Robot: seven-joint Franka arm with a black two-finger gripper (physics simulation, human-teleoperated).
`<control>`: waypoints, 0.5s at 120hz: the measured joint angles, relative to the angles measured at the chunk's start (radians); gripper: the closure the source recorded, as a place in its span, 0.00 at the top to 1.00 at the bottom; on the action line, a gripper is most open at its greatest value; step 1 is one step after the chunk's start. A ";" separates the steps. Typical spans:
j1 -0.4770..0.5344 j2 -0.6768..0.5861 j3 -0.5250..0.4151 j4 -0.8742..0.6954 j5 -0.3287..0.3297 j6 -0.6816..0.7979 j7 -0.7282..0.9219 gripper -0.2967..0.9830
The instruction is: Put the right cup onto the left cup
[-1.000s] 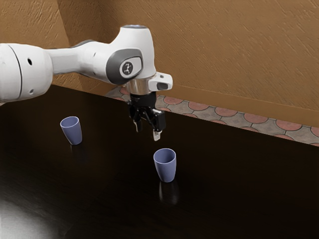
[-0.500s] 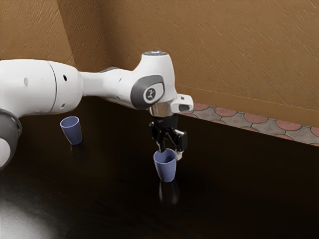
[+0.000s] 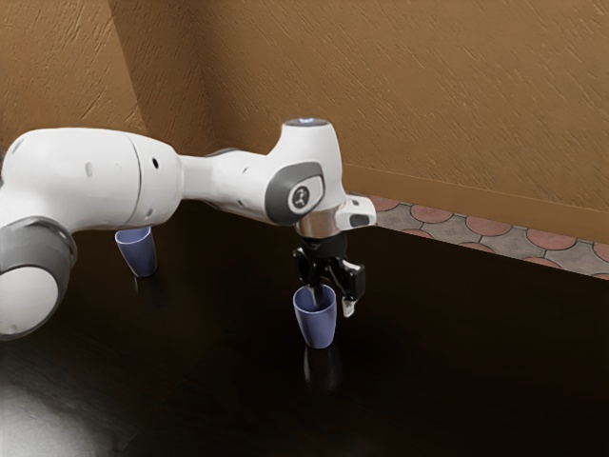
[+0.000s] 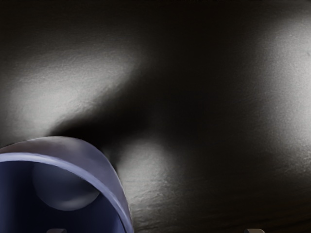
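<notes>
Under your gripper [image 3: 333, 306], the cup [image 3: 317, 329] stands upright, its wall seemingly between wide-set fingers, one over the opening, one outside. Centre that wall, lower straight, then close gently so it lifts untilted.

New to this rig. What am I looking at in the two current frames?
A simulated white robot arm with a black two-finger pincer, over a dark table. The exterior view is from a camera at the arm's side; the wrist view is from one on its hand, looking down.

Two blue-violet cups stand on the table: the first cup at the pincer, the second cup toward the exterior view's left, its rim partly behind the arm. Nothing is held: the pincer is open, one finger apparently inside the first cup's mouth, the other outside.
</notes>
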 joint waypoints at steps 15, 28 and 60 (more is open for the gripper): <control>0.000 0.024 0.000 0.016 0.000 0.009 -0.001 0.58; 0.001 0.041 0.001 0.025 0.000 0.015 -0.001 0.57; 0.002 0.053 0.001 0.037 0.003 0.020 -0.002 0.43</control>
